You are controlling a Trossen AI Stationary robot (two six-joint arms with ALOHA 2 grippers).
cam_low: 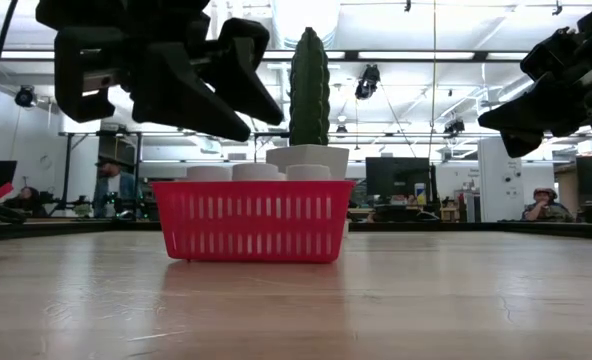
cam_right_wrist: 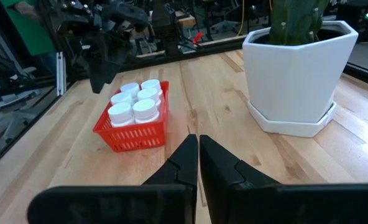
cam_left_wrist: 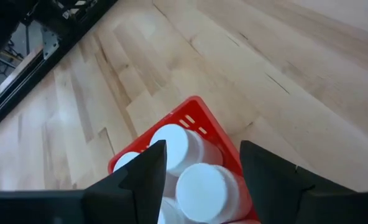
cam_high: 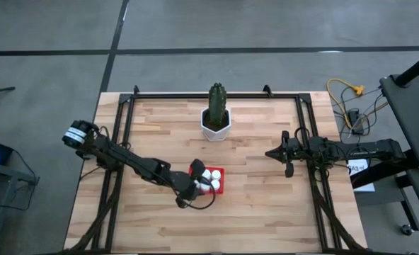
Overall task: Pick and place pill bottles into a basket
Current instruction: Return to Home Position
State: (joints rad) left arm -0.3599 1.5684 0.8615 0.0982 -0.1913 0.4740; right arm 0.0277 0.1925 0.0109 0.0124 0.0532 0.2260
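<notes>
The red basket (cam_right_wrist: 134,137) stands on the wooden table near its middle, in front of the cactus pot. Several white pill bottles (cam_right_wrist: 134,99) stand upright in it, caps up, packed side by side. My left gripper (cam_left_wrist: 202,149) hangs open just above the basket's left end (cam_high: 197,185), slanting down, with the caps (cam_left_wrist: 202,186) showing between its fingers. In the low view its fingertips (cam_low: 251,120) are clear above the bottle tops (cam_low: 256,172). My right gripper (cam_right_wrist: 196,140) waits shut over the table's right side (cam_high: 270,152), holding nothing.
A white hexagonal pot (cam_high: 215,127) with a green cactus stands behind the basket toward the far edge. Black frame rails (cam_high: 124,127) run along the left, right and far sides of the table. Bare wood lies in front of the basket. People sit in the room beyond.
</notes>
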